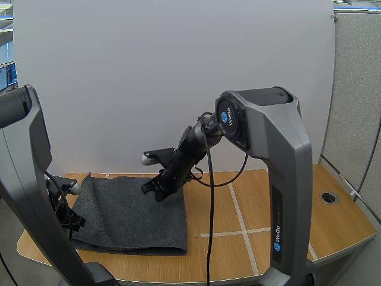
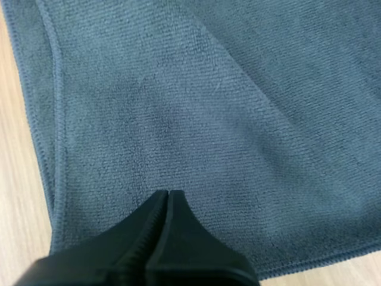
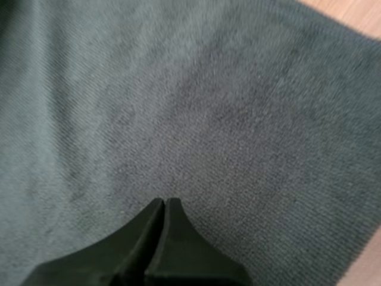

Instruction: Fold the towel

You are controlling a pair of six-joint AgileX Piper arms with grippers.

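Towel (image 1: 131, 214), dark grey, lies spread on the left half of the wooden table (image 1: 286, 196). Its near edge runs close to the table's near edge and its right edge is straight, about at the table's middle. The far left corner stands up a little from the wood, just beside the left arm.

The right gripper (image 1: 156, 189) reaches in from the right and points down at the far right part of the towel. In the right wrist view its fingers (image 3: 137, 238) are pressed together into one dark wedge, with nothing visible between them. The tips are low over plain grey cloth, and a strip of bare wood shows past the towel's edge.

The left gripper (image 2: 168, 193) is at the towel's left side, low by the near corner. Its fingers (image 2: 134, 235) are likewise closed tight against each other with no cloth seen between them, and the tip points across the towel. In the left wrist view a stitched hem runs along the towel's edge next to bare wood. One layer of cloth lies over another there, its edge crossing the fabric on a slant. Whether either tip touches the cloth, I cannot tell.
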